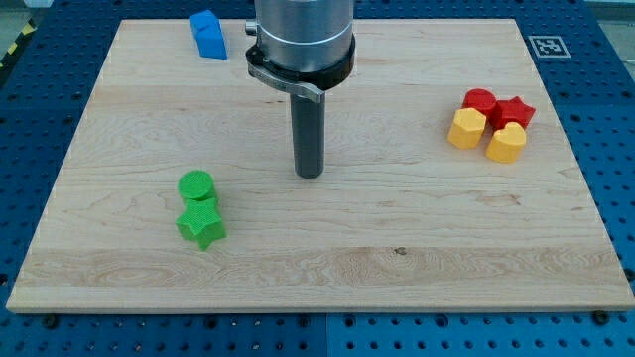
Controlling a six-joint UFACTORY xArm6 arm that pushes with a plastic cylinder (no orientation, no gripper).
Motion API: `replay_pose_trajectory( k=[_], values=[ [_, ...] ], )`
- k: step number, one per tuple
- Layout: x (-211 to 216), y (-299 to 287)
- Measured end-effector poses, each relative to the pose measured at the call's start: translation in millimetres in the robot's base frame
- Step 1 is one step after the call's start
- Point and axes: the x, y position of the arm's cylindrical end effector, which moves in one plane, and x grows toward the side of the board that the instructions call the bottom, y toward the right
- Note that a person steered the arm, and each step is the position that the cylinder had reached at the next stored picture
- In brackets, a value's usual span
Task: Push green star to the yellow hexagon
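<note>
Green star (201,228) sits lowest in the view, toward the view's left, on the wooden bench (397,258). Green cylinder (196,185) just above it, touching or very nearly so. No jaws on this rig — the arm ends in a plain dark rod, so nothing is open, shut or held. My tip (310,176) rests on bare wood near the board's middle, right of and above both green blocks, well apart from them, touching no block. Yellow hexagon (467,128) lies far off at the view's right, in a tight cluster with a second yellow block (506,144), a red cylinder (480,100) and a red star (514,111); the second yellow block's shape is hard to make out. Blue block (208,35) at the view's top, left of the arm — shape unclear. Arm's grey housing (301,35) is cut off by the top edge.
</note>
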Motion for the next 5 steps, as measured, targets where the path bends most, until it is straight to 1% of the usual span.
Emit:
replay_pose_trajectory(
  k=[1,3,4,5],
  values=[
    [4.1,0.2],
    [71.6,-3.9],
    [98.8,-38.0],
    [113.4,-92.1]
  ],
)
